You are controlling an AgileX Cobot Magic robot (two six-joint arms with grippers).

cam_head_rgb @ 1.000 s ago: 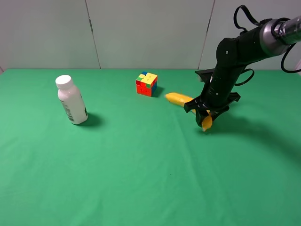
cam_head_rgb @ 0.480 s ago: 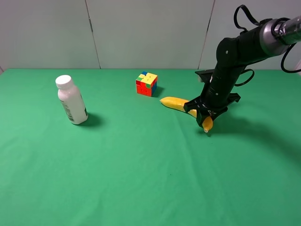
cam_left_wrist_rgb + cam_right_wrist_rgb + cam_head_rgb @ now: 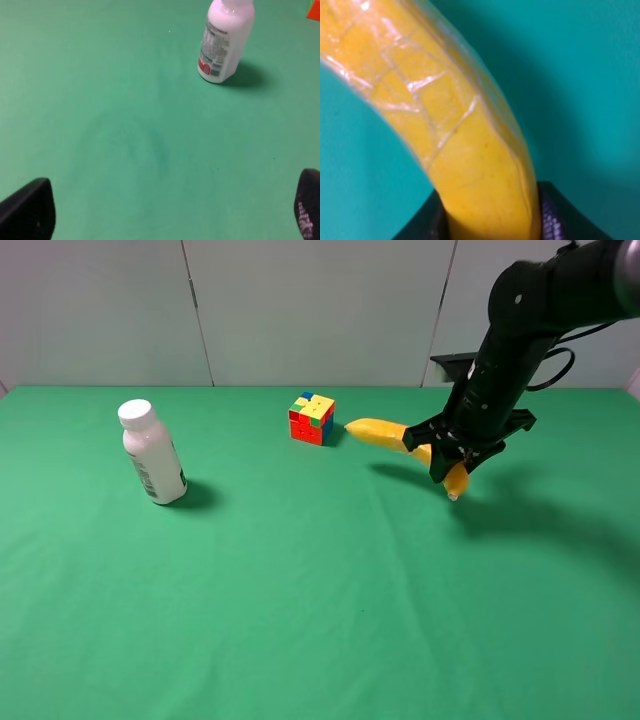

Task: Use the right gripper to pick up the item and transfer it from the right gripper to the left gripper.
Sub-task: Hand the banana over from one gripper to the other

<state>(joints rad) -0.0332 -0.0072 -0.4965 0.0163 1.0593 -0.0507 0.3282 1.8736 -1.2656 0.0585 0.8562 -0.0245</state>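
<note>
- Yellow banana (image 3: 383,433) is clamped near one end by the right fingers (image 3: 438,468), which are closed tight on it; its long free end juts toward the cube (image 3: 312,418), near it but not touching; the short end pokes out below the grip.
- From the right wrist the banana (image 3: 470,150) fills the view, wedged between the dark fingers (image 3: 555,215); its skin is glossy with a crinkled sheen, so I judge it may be slippery.
- It looks clear of the counter (image 3: 300,600); its shadow lies apart from it on the green cloth.
- Left fingers (image 3: 27,210) stand wide apart and empty over bare cloth, with the bottle (image 3: 225,42) beyond them; that arm does not show in the high view.
- Step in hand, as I judge it: carrying the banana to a meeting point; the pick looks done, the handover is all to come.
- To do it well: the grip is off-centre, so the long end may pivot; move slowly and keep that end away from the cube; offer the free stretch level to the left fingers, with room on both sides.
- The left fingers should close on bare skin well apart from the right ones; the right should let go only once the left has closed, or the banana may drop.
</note>
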